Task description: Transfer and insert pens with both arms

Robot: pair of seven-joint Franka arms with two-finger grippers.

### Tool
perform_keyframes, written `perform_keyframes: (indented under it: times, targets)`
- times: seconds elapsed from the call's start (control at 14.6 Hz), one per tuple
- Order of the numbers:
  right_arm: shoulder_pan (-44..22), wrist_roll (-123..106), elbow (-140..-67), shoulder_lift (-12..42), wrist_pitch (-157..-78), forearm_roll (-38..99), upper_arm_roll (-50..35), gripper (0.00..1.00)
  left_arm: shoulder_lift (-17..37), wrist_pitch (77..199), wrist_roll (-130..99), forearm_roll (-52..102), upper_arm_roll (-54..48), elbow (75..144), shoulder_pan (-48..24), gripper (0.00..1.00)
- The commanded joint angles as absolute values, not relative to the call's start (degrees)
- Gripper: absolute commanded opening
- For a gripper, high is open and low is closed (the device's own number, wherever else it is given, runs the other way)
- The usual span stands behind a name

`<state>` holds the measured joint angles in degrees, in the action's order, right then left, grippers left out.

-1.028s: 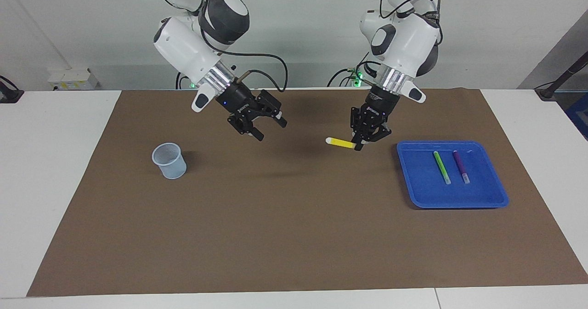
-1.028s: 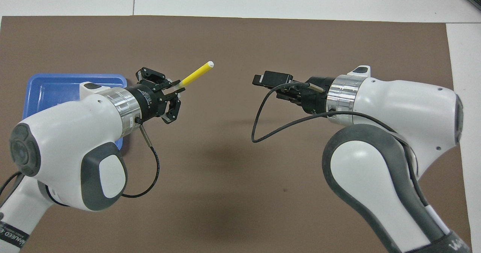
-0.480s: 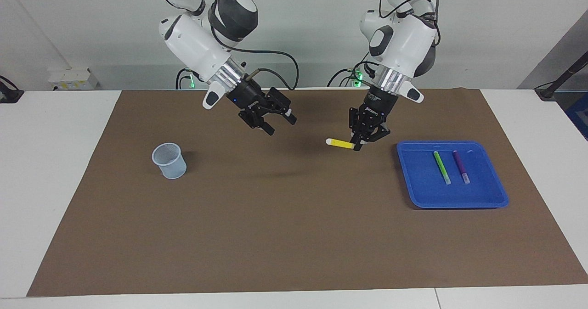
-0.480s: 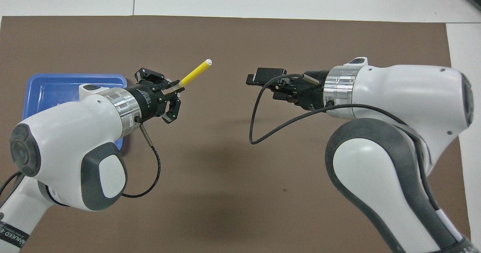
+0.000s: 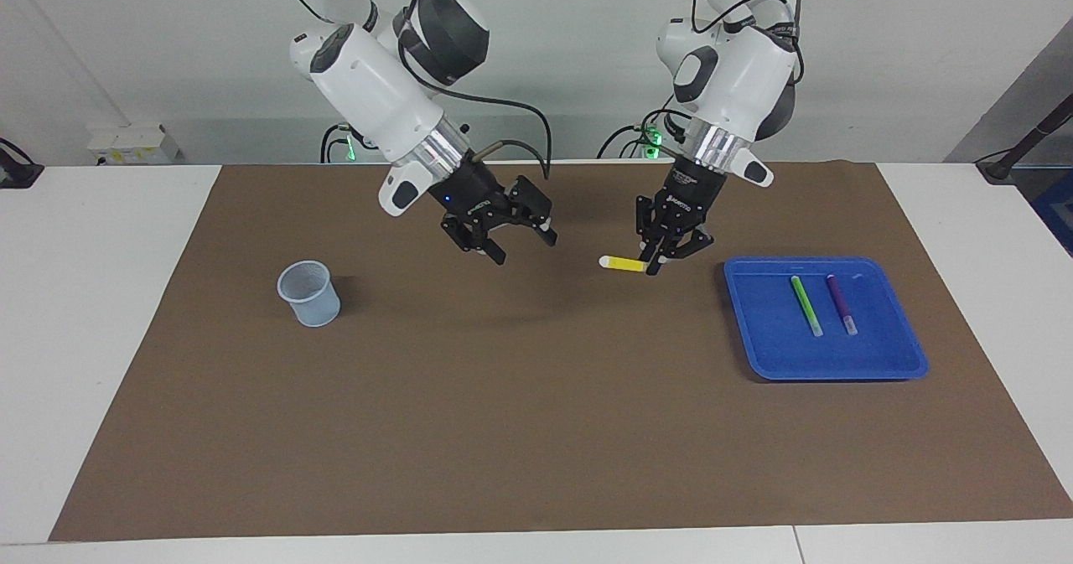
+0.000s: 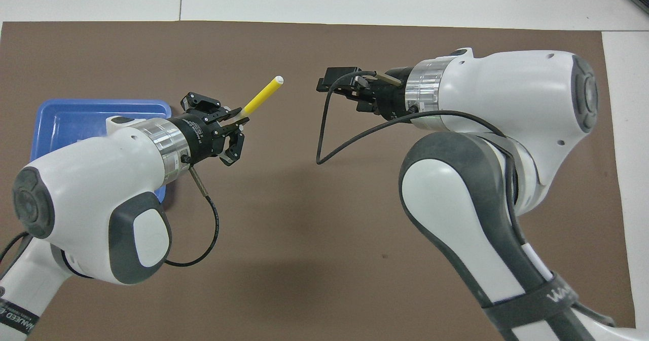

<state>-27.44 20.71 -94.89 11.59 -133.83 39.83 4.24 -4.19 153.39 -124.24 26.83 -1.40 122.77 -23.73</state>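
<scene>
Green pen [image 5: 806, 305] and purple pen [image 5: 841, 304] show only facing; overhead, left arm [image 6: 91, 199] hides them.

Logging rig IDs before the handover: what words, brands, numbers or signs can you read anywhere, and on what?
"MANFED E", cut off by the picture's edge: on the black band low on the left arm, overhead view.
"WA", cut off by the band's curve: on the black band low on the right arm, overhead view.
White print on the bodies of the left end effector and the right end effector: too small to read.
</scene>
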Motion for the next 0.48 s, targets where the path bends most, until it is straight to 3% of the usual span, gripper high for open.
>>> perform_keyframes:
  times: [0.0, 0.41]
  targets:
    - [-26.98, 24.34, -93.52, 12.57, -137.97, 45.68, 4.13, 1.0, -6.06, 154.69, -126.99, 27.77, -0.7, 124.89, -24.79, 0.0]
    - [-33.4, 31.99, -94.13, 13.62, -148.62, 49.57, 3.69, 1.0, -6.06, 154.6, -130.25, 27.69, -0.7, 125.07, -24.7, 0.0]
